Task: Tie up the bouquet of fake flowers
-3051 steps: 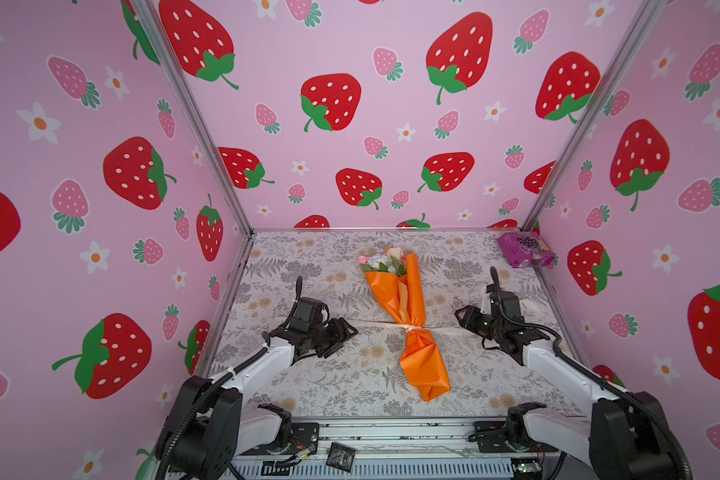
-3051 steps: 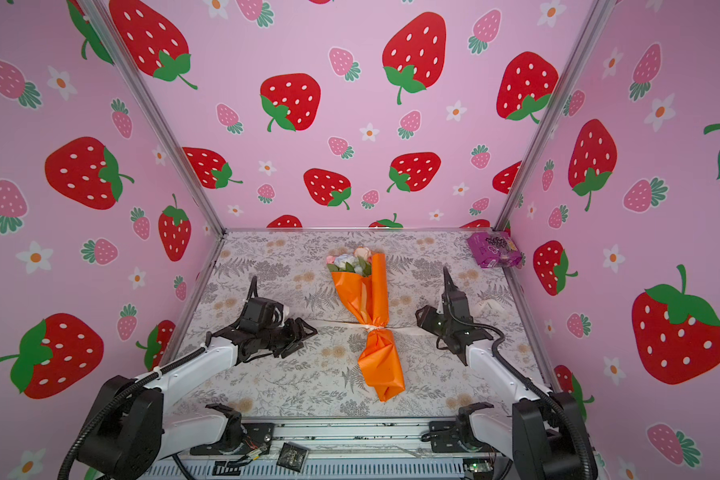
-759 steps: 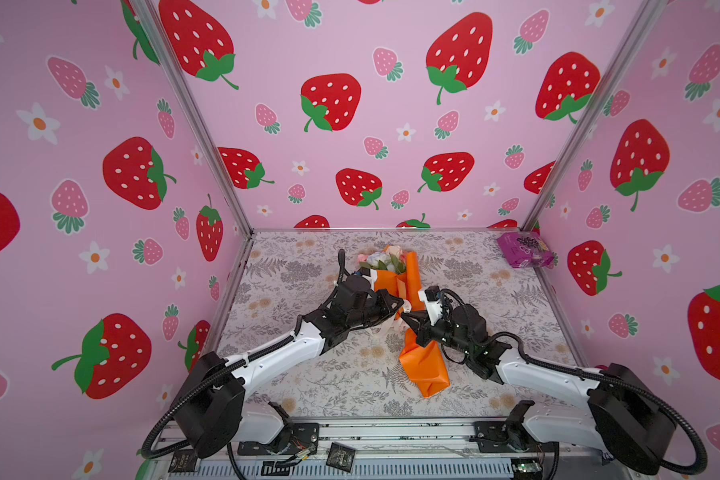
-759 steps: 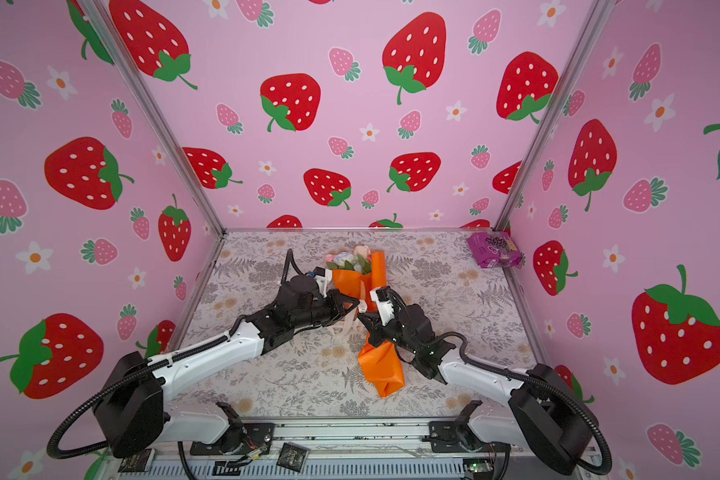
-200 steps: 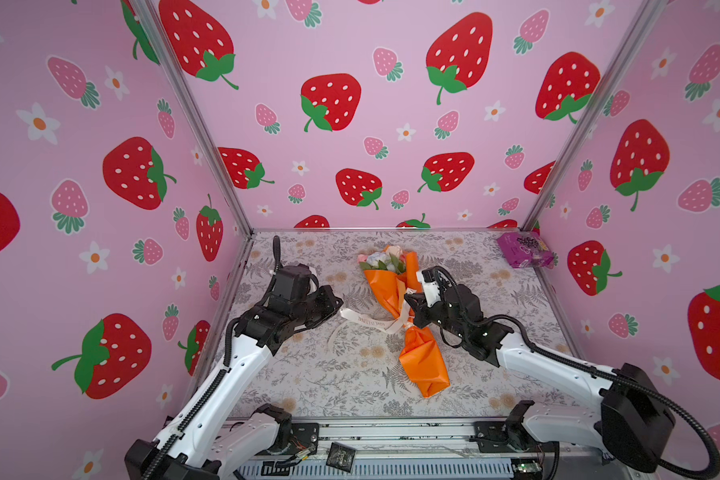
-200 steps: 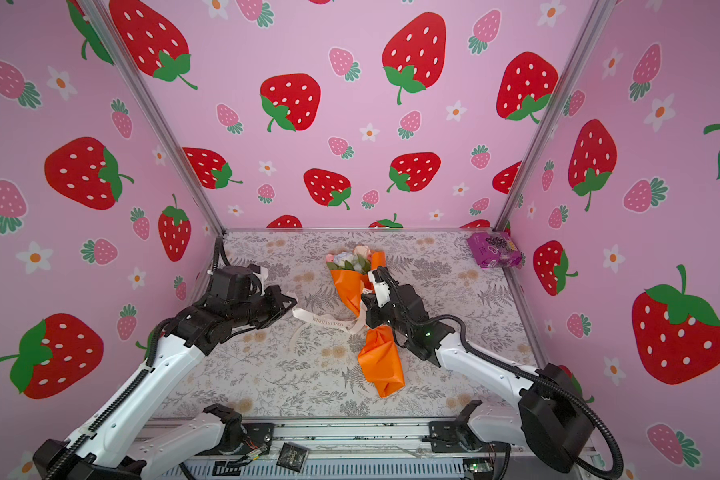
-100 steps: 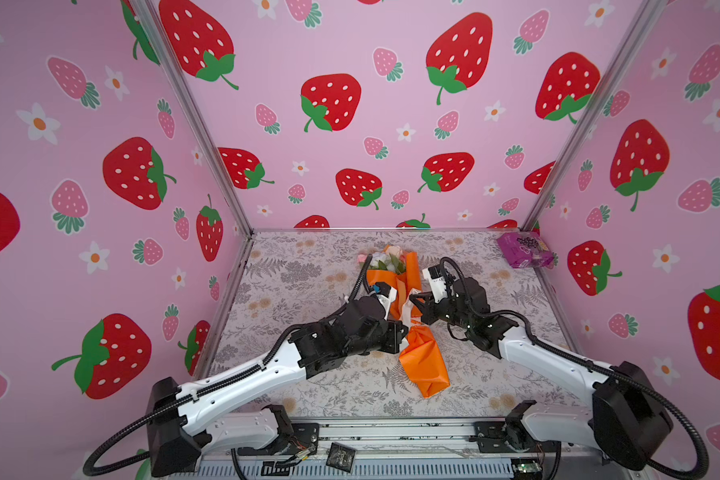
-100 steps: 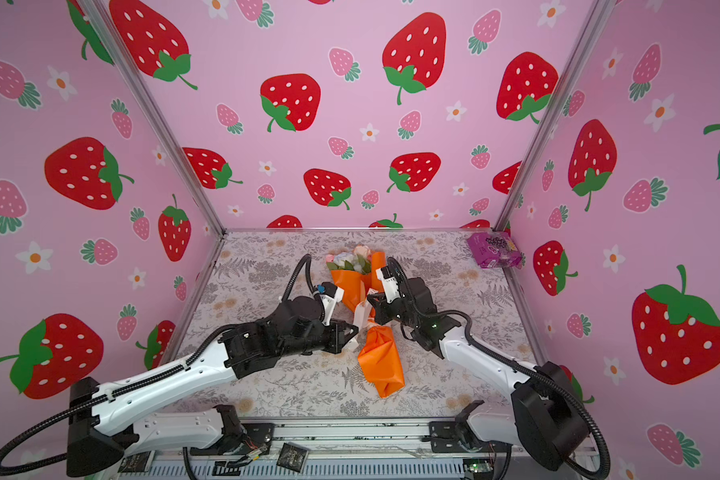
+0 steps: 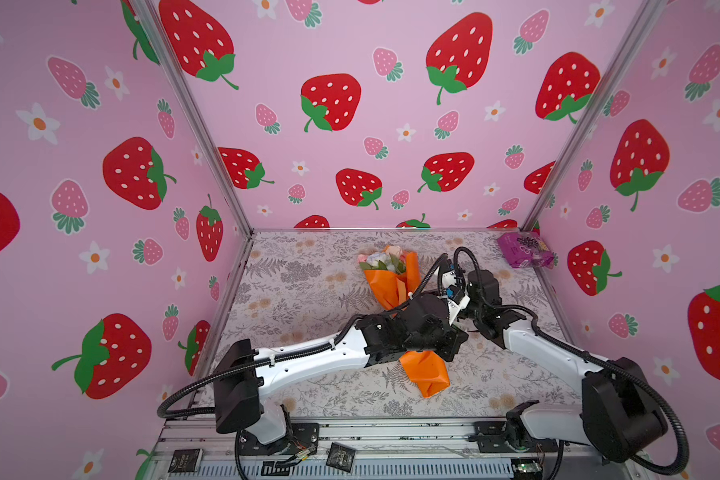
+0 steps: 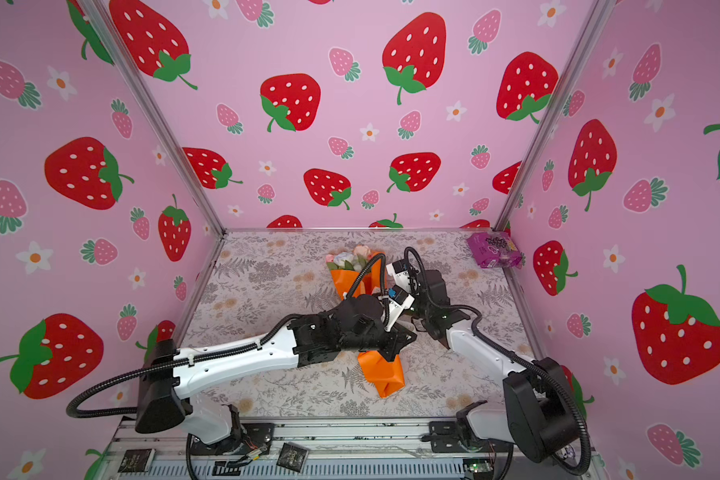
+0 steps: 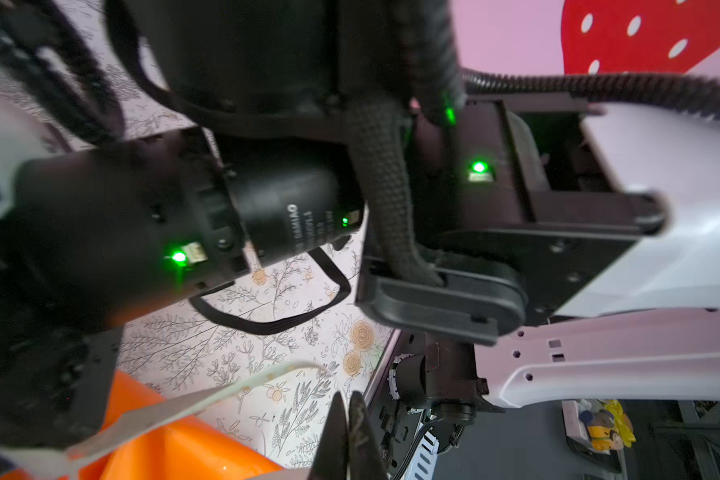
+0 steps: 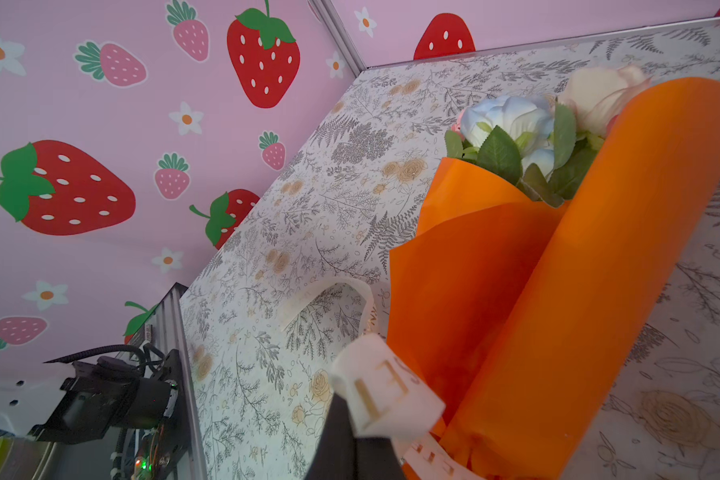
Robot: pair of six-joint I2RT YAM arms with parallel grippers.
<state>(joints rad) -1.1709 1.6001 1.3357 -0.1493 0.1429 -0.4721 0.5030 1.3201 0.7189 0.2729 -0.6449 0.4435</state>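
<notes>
Bouquet (image 9: 388,286) lies in the middle of the table (image 9: 300,291), heads toward the back wall (image 9: 371,124). Right gripper (image 12: 350,440) pinches the ribbon (image 12: 385,390); left gripper (image 11: 346,436) is closed too, can't tell on what. I'd pull both ends evenly and low.

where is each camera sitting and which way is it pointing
Top views: high at the front, looking down toward the back wall; left arm, right arm, bouquet, purple packet.
Left wrist: on the left arm, facing the right arm's wrist; left gripper shut.
Right wrist: low on the right arm, facing along the bouquet; right gripper shut on ribbon.
Shared: both wrist views show orange wrap and ribbon.
</notes>
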